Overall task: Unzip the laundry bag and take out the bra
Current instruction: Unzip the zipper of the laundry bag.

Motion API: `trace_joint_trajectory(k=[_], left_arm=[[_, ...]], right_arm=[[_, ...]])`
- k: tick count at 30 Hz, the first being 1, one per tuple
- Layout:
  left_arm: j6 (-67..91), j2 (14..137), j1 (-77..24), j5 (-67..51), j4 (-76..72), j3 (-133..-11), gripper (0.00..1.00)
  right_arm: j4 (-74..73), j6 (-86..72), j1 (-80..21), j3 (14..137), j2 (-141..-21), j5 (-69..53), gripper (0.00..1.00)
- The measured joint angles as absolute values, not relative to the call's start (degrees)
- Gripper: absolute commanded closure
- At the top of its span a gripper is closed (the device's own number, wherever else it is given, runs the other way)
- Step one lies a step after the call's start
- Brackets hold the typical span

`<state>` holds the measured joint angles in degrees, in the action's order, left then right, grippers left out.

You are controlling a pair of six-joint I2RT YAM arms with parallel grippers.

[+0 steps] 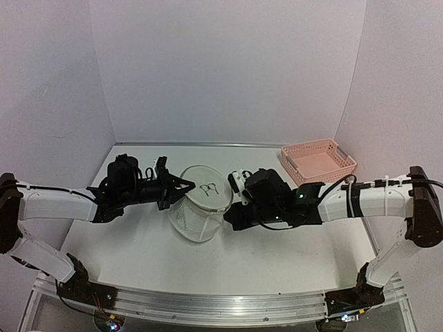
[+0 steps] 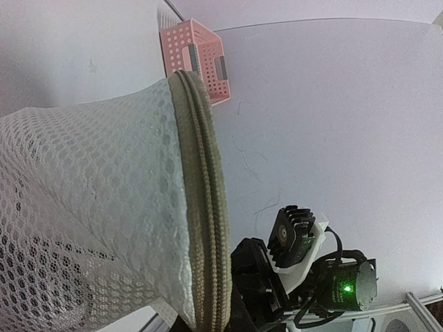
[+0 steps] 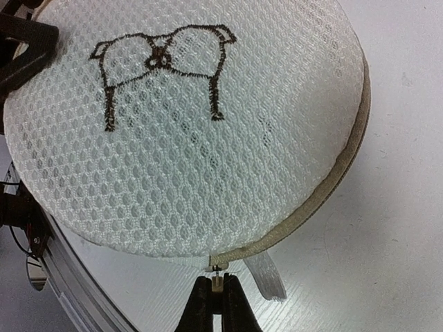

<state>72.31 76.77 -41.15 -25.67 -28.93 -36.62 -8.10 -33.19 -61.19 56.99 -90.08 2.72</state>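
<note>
Where the white table (image 1: 152,256) meets pale walls (image 1: 228,69), a pink basket (image 1: 318,160) sits far right; bag (image 1: 201,202) mid-table, tilted, between the grippers; right gripper (image 3: 219,283) pressed together on the zip pull (image 3: 218,271); left gripper (image 1: 181,194) against the bag's rim, grip cannot be told.

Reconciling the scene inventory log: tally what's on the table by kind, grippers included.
white mesh laundry bag: 1
pink lattice basket: 1
grippers: 2 (left gripper at the bag's rim, right gripper pinching the zipper pull)
Total: 4
No bra visible outside the bag.
</note>
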Motion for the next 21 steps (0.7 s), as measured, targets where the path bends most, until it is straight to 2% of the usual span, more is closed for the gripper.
trace_joint_trajectory(k=[21], left_arm=[[66.67,77.19,-41.15,-33.12,-28.93,-36.69,1.00]], right_arm=[[-9.37,-30.37,-59.55,51.07,-84.62,3.62,1.00]])
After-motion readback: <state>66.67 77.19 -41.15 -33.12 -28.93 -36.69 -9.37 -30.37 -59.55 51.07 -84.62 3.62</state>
